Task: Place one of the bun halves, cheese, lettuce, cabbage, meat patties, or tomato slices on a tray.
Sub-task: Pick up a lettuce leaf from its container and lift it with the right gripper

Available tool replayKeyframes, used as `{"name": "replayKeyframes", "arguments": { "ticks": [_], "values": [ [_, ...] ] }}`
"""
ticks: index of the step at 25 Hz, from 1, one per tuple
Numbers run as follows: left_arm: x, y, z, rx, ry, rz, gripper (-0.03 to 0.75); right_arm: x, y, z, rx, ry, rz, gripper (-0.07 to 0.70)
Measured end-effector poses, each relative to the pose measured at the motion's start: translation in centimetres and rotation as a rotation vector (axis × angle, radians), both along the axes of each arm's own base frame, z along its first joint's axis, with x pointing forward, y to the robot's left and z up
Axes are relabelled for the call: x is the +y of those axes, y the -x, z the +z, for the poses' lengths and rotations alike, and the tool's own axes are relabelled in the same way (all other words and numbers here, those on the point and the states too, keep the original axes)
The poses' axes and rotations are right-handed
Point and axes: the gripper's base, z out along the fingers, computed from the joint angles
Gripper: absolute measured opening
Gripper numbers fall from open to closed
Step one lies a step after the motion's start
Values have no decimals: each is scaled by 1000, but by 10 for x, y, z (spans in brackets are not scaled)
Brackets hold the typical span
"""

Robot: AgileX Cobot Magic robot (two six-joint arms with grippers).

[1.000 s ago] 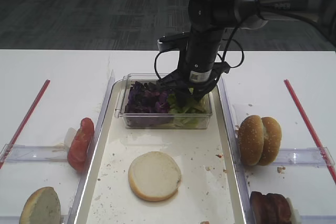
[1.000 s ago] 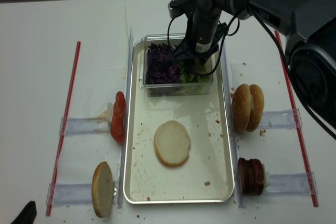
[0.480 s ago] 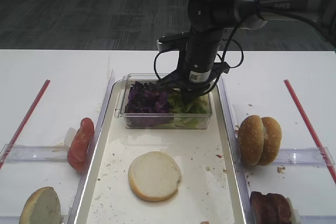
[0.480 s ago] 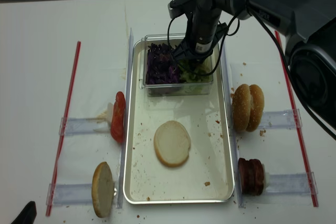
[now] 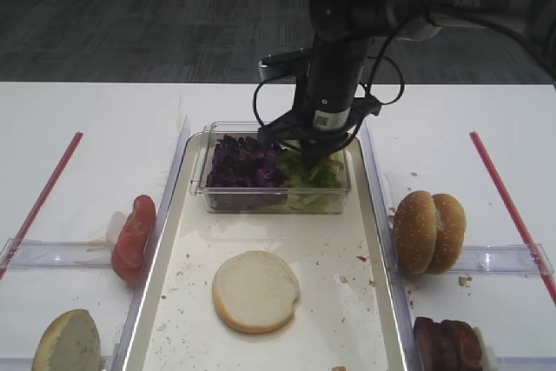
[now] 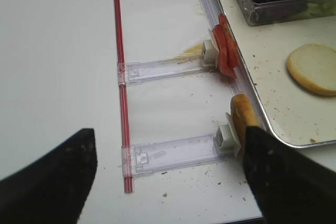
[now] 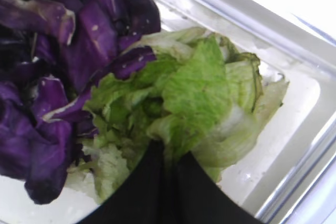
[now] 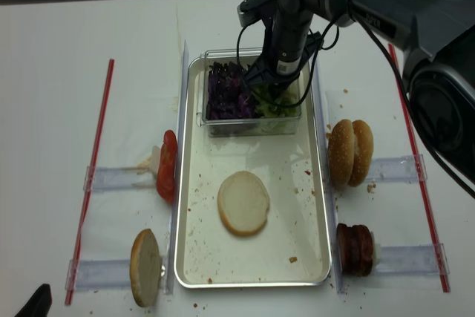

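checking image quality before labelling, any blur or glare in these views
Right wrist view: lettuce sharp, clear box rim blown out white, dark fingers soft. Left wrist view: near fingers blurred. Exterior high view: tray rim glints, floor behind dim.

Two high cameras look down on my tray [image 5: 369,206], one frontal, one steeper. My right wrist camera sits close over the lettuce [image 7: 194,93]; the left looks across the table [image 6: 58,51].

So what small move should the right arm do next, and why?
Probably lift straight up: the right gripper is shut on the lettuce, which is still over the clear box, and the bun half on the tray waits below.
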Motion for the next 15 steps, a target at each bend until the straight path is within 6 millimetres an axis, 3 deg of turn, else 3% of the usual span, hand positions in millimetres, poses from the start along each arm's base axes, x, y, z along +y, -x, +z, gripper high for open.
{"name": "replayKeyframes", "arguments": {
  "ticks": [15],
  "values": [
    [0, 0, 0, 0, 0, 0, 562, 4, -8, 66, -30, -26, -36, 71]
  ]
}}
